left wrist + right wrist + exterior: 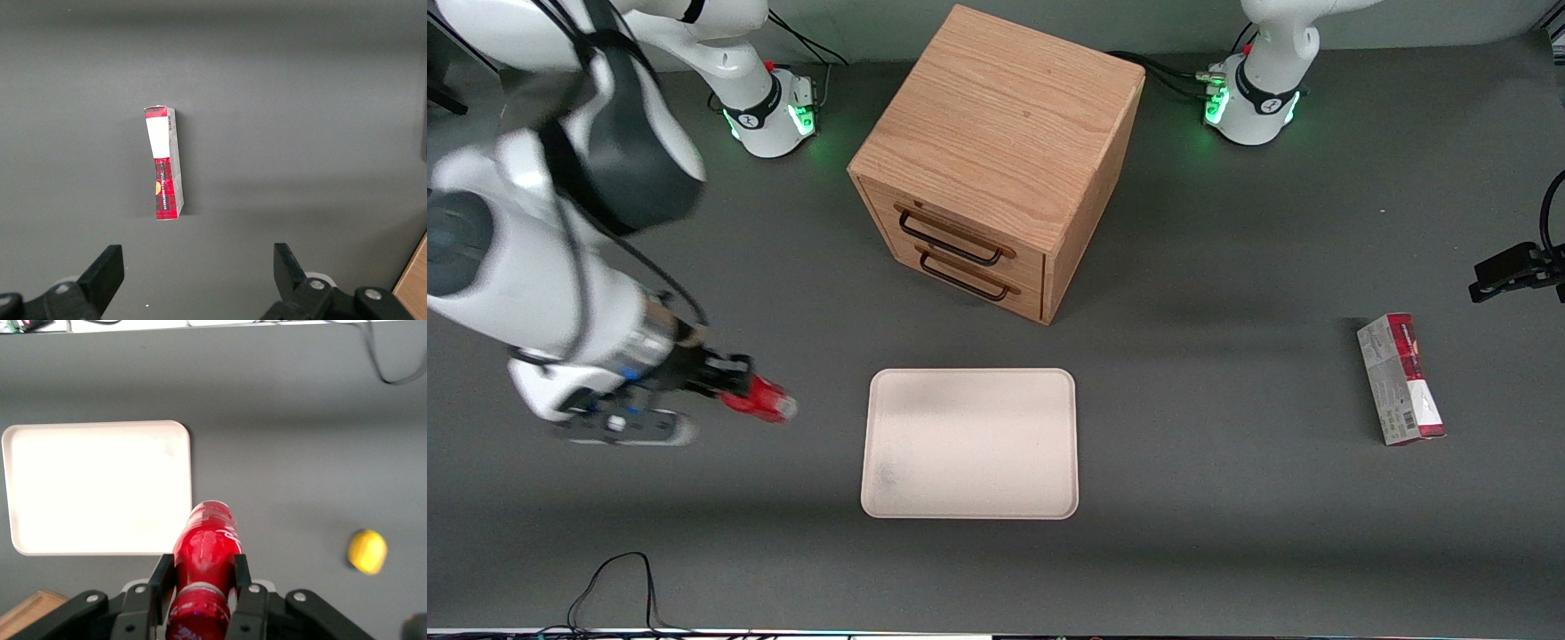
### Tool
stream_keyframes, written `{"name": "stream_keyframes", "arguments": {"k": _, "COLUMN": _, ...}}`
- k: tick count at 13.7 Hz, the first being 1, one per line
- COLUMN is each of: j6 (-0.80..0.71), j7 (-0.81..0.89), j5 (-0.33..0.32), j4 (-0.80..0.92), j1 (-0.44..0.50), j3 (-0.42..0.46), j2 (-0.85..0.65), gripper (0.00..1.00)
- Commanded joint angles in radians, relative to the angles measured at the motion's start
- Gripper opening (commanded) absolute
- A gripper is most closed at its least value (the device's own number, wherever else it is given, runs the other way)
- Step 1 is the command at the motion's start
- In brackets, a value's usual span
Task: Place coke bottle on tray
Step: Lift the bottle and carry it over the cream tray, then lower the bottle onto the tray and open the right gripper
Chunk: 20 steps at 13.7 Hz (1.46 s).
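My right gripper [734, 384] is shut on the coke bottle [762, 399], a small red bottle, and holds it upright above the table beside the tray [970, 442], toward the working arm's end. In the right wrist view the bottle [207, 547] sits clamped between both black fingers [162, 577], sticking out toward the tray's near corner [97, 487]. The tray is flat, pale cream and bare.
A wooden drawer cabinet [996, 160] stands farther from the front camera than the tray. A red-and-grey carton [1400, 380] lies toward the parked arm's end and also shows in the left wrist view [164, 163]. A yellow lump [367, 551] lies on the table near the gripper.
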Motion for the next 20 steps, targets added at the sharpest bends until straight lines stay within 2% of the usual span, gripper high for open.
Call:
{"name": "stream_keyframes", "arguments": {"k": 1, "j6": 0.111, "j7": 0.107, "j5": -0.097, "j4": 0.080, "j1": 0.004, "j3": 0.084, "j2": 0.151, "gripper": 0.00}}
{"name": "stream_keyframes", "arguments": {"k": 3, "j6": 0.218, "j7": 0.130, "j5": -0.103, "j4": 0.026, "j1": 0.016, "j3": 0.084, "j2": 0.188, "gripper": 0.00}}
{"name": "stream_keyframes", "arguments": {"k": 5, "j6": 0.312, "j7": 0.147, "j5": -0.144, "j4": -0.009, "j1": 0.025, "j3": 0.084, "j2": 0.231, "gripper": 0.00}}
{"name": "stream_keyframes", "arguments": {"k": 9, "j6": 0.406, "j7": 0.172, "j5": -0.191, "j4": -0.059, "j1": 0.030, "j3": 0.084, "j2": 0.279, "gripper": 0.00}}
{"name": "stream_keyframes", "arguments": {"k": 12, "j6": 0.452, "j7": 0.172, "j5": -0.200, "j4": -0.098, "j1": 0.030, "j3": 0.081, "j2": 0.283, "gripper": 0.00}}
{"name": "stream_keyframes", "arguments": {"k": 13, "j6": 0.452, "j7": 0.173, "j5": -0.200, "j4": -0.098, "j1": 0.030, "j3": 0.081, "j2": 0.283, "gripper": 0.38}}
{"name": "stream_keyframes", "arguments": {"k": 14, "j6": 0.456, "j7": 0.175, "j5": -0.208, "j4": -0.101, "j1": 0.030, "j3": 0.080, "j2": 0.283, "gripper": 0.94}}
{"name": "stream_keyframes", "arguments": {"k": 15, "j6": 0.464, "j7": 0.185, "j5": -0.211, "j4": -0.104, "j1": 0.030, "j3": 0.080, "j2": 0.280, "gripper": 1.00}}
{"name": "stream_keyframes", "arguments": {"k": 20, "j6": 0.450, "j7": 0.204, "j5": -0.203, "j4": -0.100, "j1": 0.035, "j3": 0.055, "j2": 0.215, "gripper": 1.00}}
